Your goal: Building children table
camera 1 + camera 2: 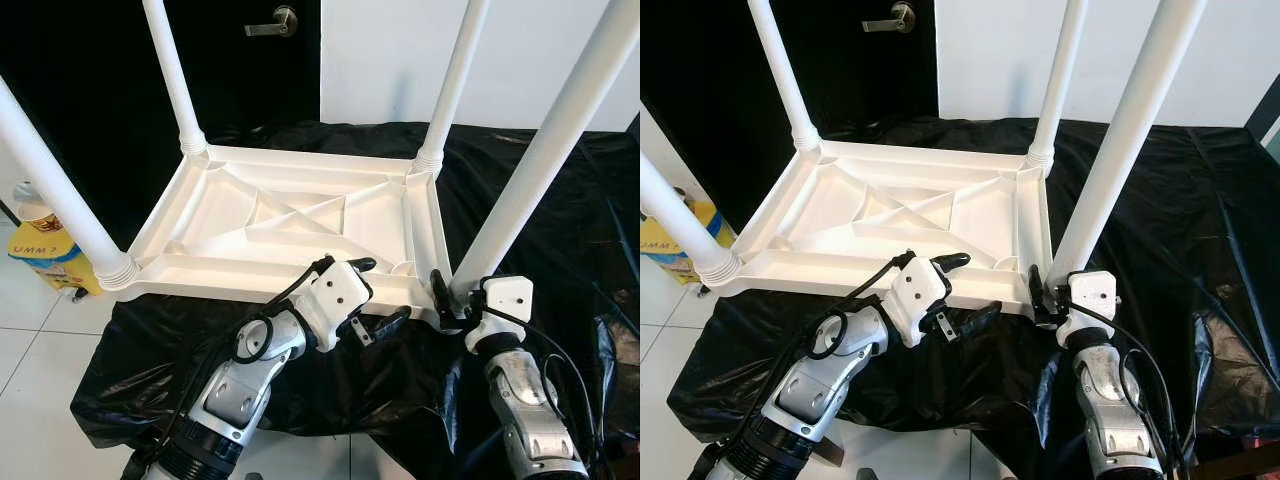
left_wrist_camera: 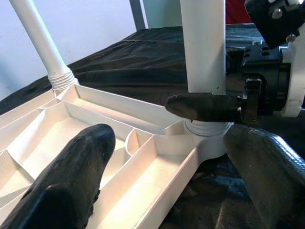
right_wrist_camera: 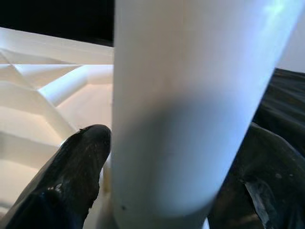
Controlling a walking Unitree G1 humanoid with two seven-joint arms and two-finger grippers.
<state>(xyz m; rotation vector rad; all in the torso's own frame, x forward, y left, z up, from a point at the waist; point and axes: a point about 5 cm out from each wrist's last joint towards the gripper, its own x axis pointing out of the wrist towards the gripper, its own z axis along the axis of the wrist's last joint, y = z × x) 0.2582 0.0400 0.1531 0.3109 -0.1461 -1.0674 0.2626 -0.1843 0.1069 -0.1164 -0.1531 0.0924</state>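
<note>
You are working over a black sheet (image 1: 520, 190) spread over a work table, and the children's table (image 1: 290, 225) is lying on it upside down, ribbed underside facing up. Its long axis is running across your view, left to right, and all four legs are pointing up, leaning outward a little as they rise.

The near right leg (image 1: 545, 150) looks like the step in hand: you are seating it into its corner socket (image 2: 207, 136). Your right pincer (image 1: 447, 298) is sitting low at the base of that leg, one black finger (image 3: 62, 186) on each side of the white tube; whether the fingers are truly clamped on it or only bracketing it, you cannot tell from here. Your left pincer (image 1: 378, 296) is standing apart, straddling the near rim of the table top just beside that corner, one finger (image 2: 62, 186) over the inner tray and the other outside.

To do this well, I judge you should be keeping the left pincer steadying the rim so the top is not sliding on the sheet, and be turning or pressing the leg straight along its own axis, not sideways.
</note>
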